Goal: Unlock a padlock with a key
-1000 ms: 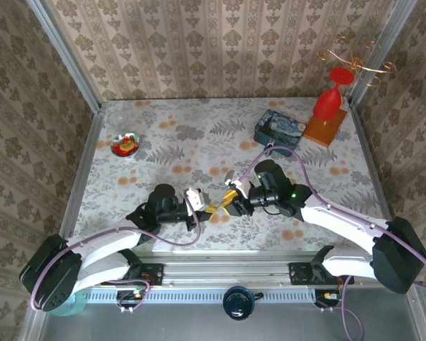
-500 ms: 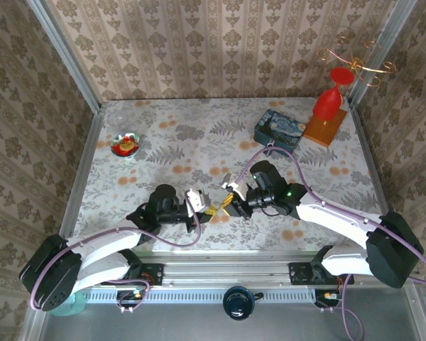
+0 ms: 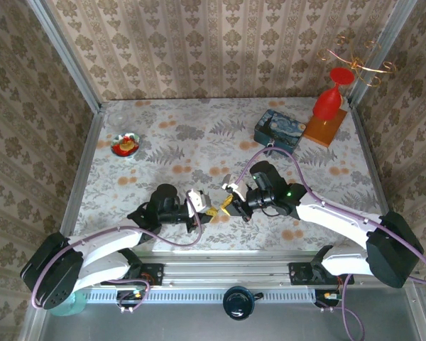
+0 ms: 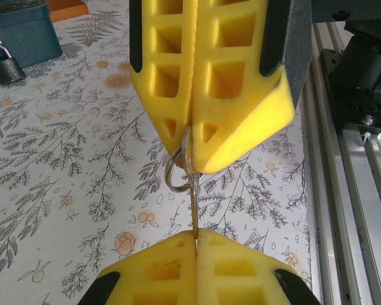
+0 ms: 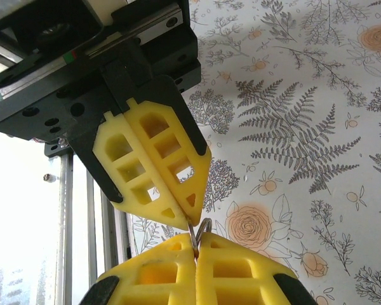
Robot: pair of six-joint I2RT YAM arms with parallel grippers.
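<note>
One key (image 4: 195,206), long axis running between left gripper (image 4: 196,238) and right gripper (image 4: 193,154), both clenched on it tip to tip. One padlock (image 4: 6,68) beside one blue tin (image 4: 22,35), shackle toward it.

This is looking like a staged robotics lab cell: damask wallpaper (image 3: 220,50) is lining panels that aluminium posts (image 3: 64,53) are framing, floral cloth is covering the desk (image 3: 170,153), and robot arms (image 3: 106,245) are sitting on a metal rail (image 3: 227,273).
</note>
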